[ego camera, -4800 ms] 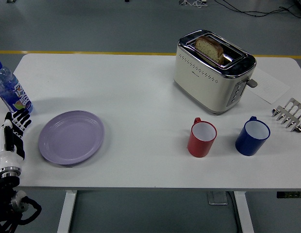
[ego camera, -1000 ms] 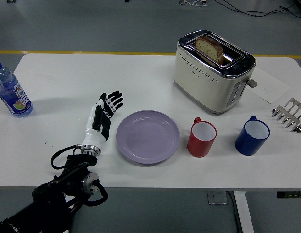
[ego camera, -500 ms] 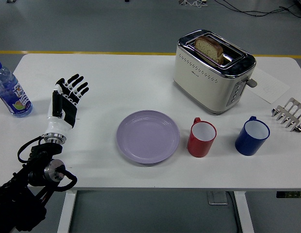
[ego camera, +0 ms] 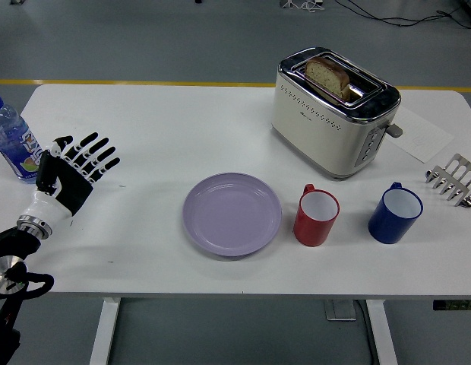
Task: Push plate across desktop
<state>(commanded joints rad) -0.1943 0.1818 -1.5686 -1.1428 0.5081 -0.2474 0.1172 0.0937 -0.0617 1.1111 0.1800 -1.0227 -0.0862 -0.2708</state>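
Room: grey floor with a yellow line behind a white table (ego camera: 182, 129) that fills most of the head view.
Plate: 1 lilac plate (ego camera: 232, 214) lies flat near the table's middle, toward the near edge, just left of the red mug (ego camera: 316, 216) and apart from it; nothing touches it.
Left hand: the left hand (ego camera: 68, 175) hovers over the table's left end, fingers (ego camera: 95, 156) spread wide and holding nothing, well apart from the plate.
Why so: with the plate lying free at mid-table and the hand off to the side, the push looks complete; the splayed, empty fingers suit a flat shove rather than a grip.
Bottle: 1 water bottle (ego camera: 14, 141) stands upright at the far left edge, just beside the hand, so any sweep there risks knocking it.
Right side: a blue mug (ego camera: 394, 213) stands right of the red one; a toaster (ego camera: 332, 110) with 1 slice of bread (ego camera: 327, 75) standing in its slot sits behind both; a metal rack (ego camera: 453, 179) rests by the right edge.
Right hand: not in view.
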